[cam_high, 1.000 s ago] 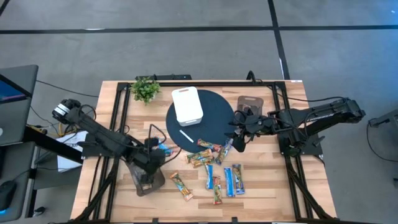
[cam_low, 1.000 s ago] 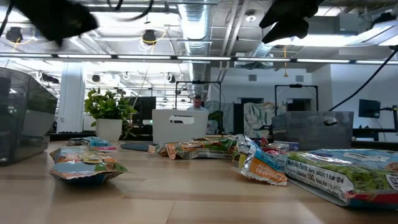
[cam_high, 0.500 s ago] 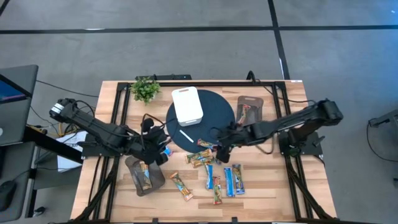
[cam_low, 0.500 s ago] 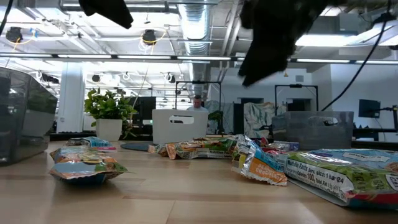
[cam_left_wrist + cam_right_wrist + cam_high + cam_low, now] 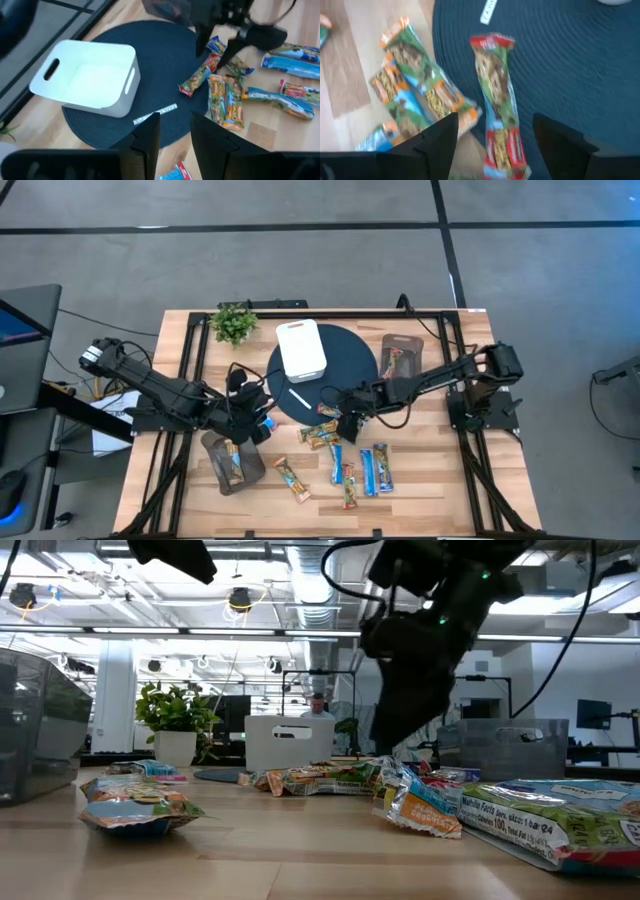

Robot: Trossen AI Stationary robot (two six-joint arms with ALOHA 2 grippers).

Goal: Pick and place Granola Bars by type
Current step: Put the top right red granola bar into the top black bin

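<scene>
Several granola bars (image 5: 345, 460) lie flat on the wood between the arms, some blue-and-white, some tan, green and red. One red-and-green bar (image 5: 495, 100) lies on the edge of the dark round mat (image 5: 340, 375). My right gripper (image 5: 348, 420) hovers open over it, with one finger on each side of its near end in the right wrist view (image 5: 501, 145); I cannot tell whether it touches. My left gripper (image 5: 255, 418) is open and empty (image 5: 175, 142) beside the mat's left edge, with a blue-and-white bar (image 5: 175, 172) under it.
A grey tray (image 5: 232, 463) at the near left holds one multicoloured bar. A grey tray (image 5: 400, 358) at the far right holds another. A white bin (image 5: 300, 350) and a thin white stick (image 5: 298, 399) lie on the mat. A potted plant (image 5: 233, 323) stands at the far edge.
My right gripper has swung from beside the right grey tray toward the table's left and near edge, and down over the bars. My left gripper has drawn back from over the left grey tray toward the far edge; a bar now shows lying in that tray.
</scene>
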